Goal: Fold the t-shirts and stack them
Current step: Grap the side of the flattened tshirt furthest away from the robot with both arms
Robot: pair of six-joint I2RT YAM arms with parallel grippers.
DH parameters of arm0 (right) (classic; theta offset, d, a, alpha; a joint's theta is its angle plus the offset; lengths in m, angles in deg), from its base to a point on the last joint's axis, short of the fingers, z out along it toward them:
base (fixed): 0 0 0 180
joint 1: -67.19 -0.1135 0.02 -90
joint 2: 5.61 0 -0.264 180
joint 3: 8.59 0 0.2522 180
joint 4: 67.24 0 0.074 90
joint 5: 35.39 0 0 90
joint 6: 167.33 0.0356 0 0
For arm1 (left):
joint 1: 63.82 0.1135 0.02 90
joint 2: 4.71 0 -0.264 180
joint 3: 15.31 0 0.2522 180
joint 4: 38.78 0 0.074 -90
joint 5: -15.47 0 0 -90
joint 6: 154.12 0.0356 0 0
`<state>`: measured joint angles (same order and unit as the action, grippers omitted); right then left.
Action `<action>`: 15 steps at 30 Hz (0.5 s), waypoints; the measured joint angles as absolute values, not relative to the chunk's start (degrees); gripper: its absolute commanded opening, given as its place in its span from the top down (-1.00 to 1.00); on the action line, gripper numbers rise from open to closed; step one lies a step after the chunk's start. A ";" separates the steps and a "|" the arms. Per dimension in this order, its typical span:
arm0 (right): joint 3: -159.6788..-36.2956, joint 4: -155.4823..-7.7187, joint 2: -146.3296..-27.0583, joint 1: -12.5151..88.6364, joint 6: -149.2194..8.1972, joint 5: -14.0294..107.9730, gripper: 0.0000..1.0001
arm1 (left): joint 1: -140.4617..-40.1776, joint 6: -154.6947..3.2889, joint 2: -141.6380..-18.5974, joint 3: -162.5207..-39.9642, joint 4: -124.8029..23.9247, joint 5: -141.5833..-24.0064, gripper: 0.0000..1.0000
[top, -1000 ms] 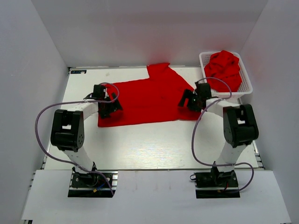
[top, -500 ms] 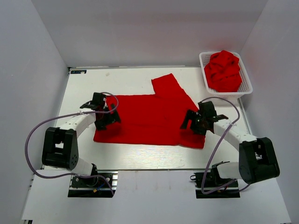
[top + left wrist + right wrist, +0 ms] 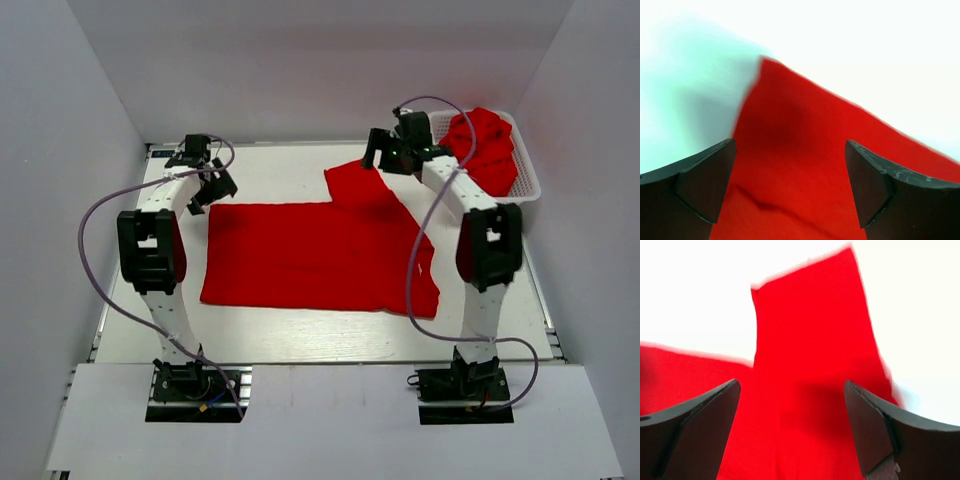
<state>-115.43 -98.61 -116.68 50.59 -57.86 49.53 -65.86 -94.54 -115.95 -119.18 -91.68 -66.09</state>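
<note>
A red t-shirt [image 3: 310, 255] lies spread flat on the white table [image 3: 280, 335], one sleeve pointing to the far right. My left gripper [image 3: 208, 185] is open and empty above the shirt's far left corner [image 3: 790, 150]. My right gripper [image 3: 385, 160] is open and empty above the far sleeve [image 3: 810, 355]. Neither gripper holds cloth. More red t-shirts [image 3: 480, 150] are piled in a white basket [image 3: 528, 178] at the far right.
White walls enclose the table on the left, back and right. The basket stands close to the right arm. Both arms are stretched out toward the far edge of the table. Bare table lies in front of the shirt.
Both grippers have let go of the shirt's side edges and swung to its far corners. The shirt stays where it was pulled, nearer the front than a second ago.
</note>
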 measured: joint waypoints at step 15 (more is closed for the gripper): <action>-141.07 -90.68 -141.44 53.23 -63.02 51.96 -0.80 | -62.17 -91.91 -131.41 -130.65 -93.40 -64.05 -1.00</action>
